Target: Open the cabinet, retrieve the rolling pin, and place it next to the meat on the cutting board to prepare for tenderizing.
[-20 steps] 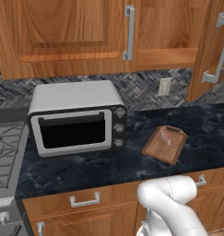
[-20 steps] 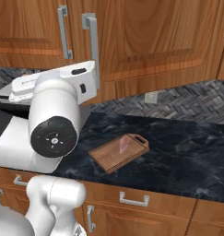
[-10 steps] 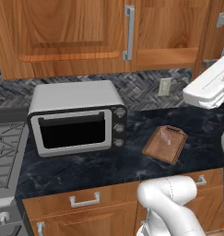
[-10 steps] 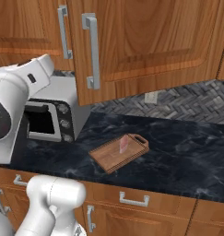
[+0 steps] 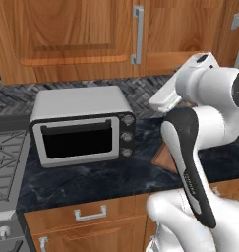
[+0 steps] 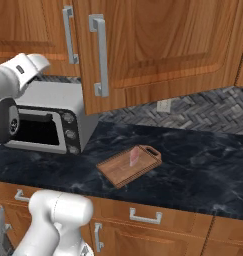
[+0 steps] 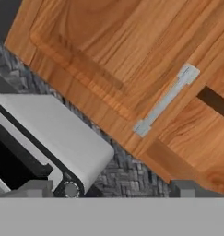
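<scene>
The cabinet [image 6: 158, 45] hangs above the counter, and its two doors have grey bar handles [image 6: 100, 55]. Its right door stands wide open, and a dark gap [image 7: 214, 101] shows beside the left door's handle [image 7: 165, 100]. My gripper [image 7: 111, 189] is open and empty in front of those doors, above the toaster oven's right end. The cutting board [image 6: 129, 166] lies on the dark counter with the meat [image 6: 134, 157] on it, and in the left base view my arm hides most of the board [image 5: 163, 158]. The rolling pin is hidden.
A silver toaster oven [image 5: 81, 128] stands on the counter left of the board. A stove [image 5: 5, 162] sits at the far left. Drawer fronts with grey handles [image 6: 145, 216] run below the counter edge. A wall outlet [image 6: 164, 105] is on the backsplash.
My arm has swung up and in front of the cabinet doors, and the hand now faces them. The board, the meat and the toaster oven have not moved.
</scene>
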Robot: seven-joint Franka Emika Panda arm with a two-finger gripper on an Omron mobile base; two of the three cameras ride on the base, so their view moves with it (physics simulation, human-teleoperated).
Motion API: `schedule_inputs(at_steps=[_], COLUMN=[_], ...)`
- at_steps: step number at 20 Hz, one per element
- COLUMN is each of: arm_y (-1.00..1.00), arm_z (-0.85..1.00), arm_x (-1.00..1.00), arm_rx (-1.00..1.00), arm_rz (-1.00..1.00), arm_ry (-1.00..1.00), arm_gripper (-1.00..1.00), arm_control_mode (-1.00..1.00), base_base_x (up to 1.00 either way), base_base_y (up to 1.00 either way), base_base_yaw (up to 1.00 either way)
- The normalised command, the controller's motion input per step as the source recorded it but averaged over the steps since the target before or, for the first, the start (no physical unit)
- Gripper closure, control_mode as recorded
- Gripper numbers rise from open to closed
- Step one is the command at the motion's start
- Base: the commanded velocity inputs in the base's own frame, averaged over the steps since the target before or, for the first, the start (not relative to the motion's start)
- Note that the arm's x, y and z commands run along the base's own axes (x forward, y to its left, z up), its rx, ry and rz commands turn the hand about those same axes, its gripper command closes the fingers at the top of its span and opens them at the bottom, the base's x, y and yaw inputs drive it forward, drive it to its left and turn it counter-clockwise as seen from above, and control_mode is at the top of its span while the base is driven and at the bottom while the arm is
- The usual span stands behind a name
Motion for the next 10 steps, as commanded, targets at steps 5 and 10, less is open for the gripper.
schedule_inputs(at_steps=[5, 10], arm_y=[0.1, -0.06], arm_z=[-0.42, -0.37], arm_x=[0.79, 0.6], arm_rx=[-0.34, -0.33], arm_rz=[-0.39, -0.42], arm_ry=[0.11, 0.15], arm_gripper=[-1.0, -1.0], arm_control_mode=[-1.0, -1.0], base_base_x=[0.0, 0.0], base_base_y=[0.0, 0.0], base_base_yaw=[0.0, 0.0])
